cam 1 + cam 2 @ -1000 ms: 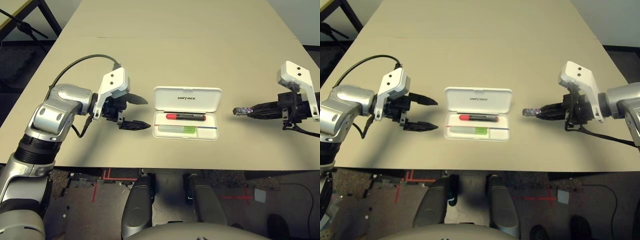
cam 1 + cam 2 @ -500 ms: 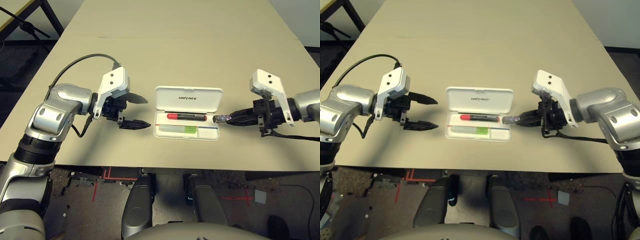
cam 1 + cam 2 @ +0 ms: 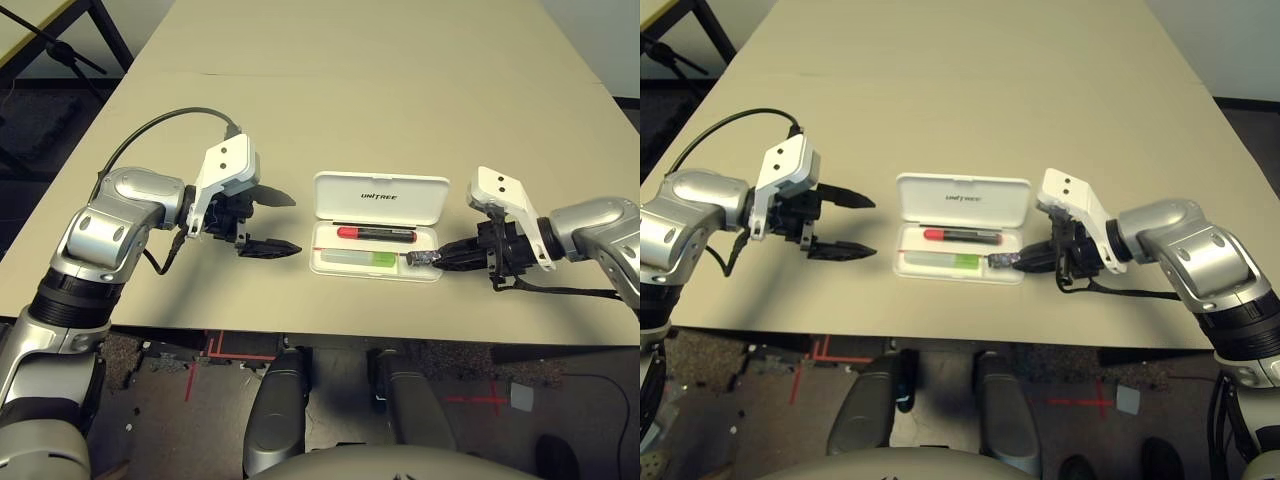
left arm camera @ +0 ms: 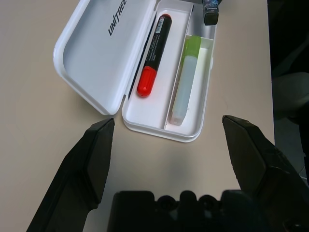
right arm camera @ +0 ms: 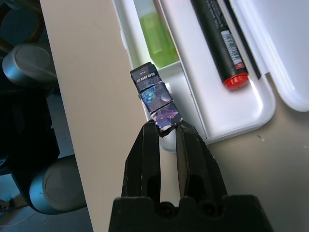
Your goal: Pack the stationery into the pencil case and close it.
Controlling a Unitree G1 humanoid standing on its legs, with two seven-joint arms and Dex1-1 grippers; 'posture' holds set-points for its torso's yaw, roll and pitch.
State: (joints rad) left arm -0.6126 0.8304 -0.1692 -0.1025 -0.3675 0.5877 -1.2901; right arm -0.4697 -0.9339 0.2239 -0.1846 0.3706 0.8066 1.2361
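Holding the tiny dark grey rectangular piece (image 5: 155, 96) pinched by one end between the two black fingers of my right gripper (image 5: 166, 129), I have its free end reaching over the near right corner of the flat white plastic hinged pencil case (image 3: 378, 226). The piece sticks straight out from my fingertips, and from my right wrist it sits above the rim of the tray, right at the end of the front compartment; I cannot tell whether it touches the plastic.

The case lies open on the beige table (image 3: 350, 90) between my two arms, its lid (image 3: 381, 195) folded flat away from me with "UNITREE" printed on it. In the tray's rear compartment lies the red marker with the black end (image 3: 375, 233), lengthwise, red part toward my left. In the front compartment lies the flat light-green highlighter (image 3: 358, 259), also lengthwise, its greener end toward my right and close to the piece I am holding. A thin red and blue line (image 3: 325, 249) runs along the divider between them.

My left gripper (image 3: 283, 224) hangs just left of the case, fingers spread wide and empty, pointing at the case's short side without touching it.
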